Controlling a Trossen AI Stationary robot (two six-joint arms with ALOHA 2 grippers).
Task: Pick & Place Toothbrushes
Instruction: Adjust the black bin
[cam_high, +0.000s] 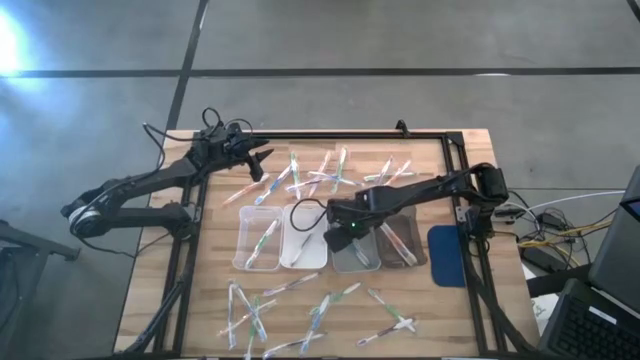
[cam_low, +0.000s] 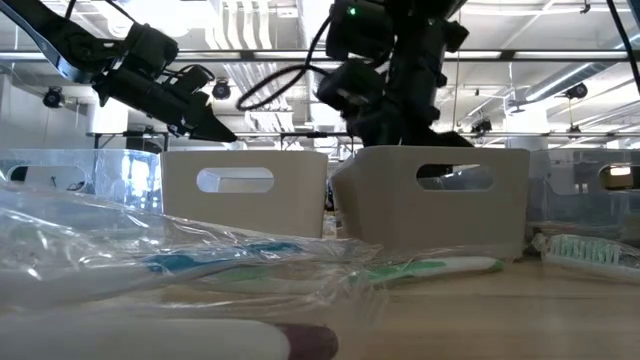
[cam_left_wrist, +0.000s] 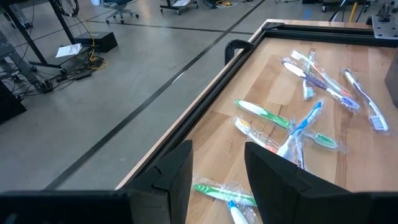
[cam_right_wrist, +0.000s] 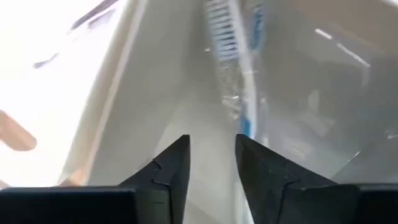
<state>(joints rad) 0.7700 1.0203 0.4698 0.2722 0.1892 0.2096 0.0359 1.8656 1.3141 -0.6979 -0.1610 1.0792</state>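
Fingers of right gripper (cam_right_wrist: 211, 163) apart over blue toothbrush (cam_right_wrist: 231, 43) in tray (cam_high: 352, 255), unseen overhead.

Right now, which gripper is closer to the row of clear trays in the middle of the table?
Right. The right gripper hangs directly over the trays, fingers apart above a wrapped toothbrush. The left gripper hovers at the far left edge, away from them.

A grey concrete floor (cam_high: 400, 40) lay around the wooden surface (cam_high: 445, 320), crossed by dark seams, with bright glare at the upper left of the high view. In the low view, ceiling light strips (cam_low: 560, 80) ran overhead. Cables (cam_left_wrist: 74, 59) lay on the floor.
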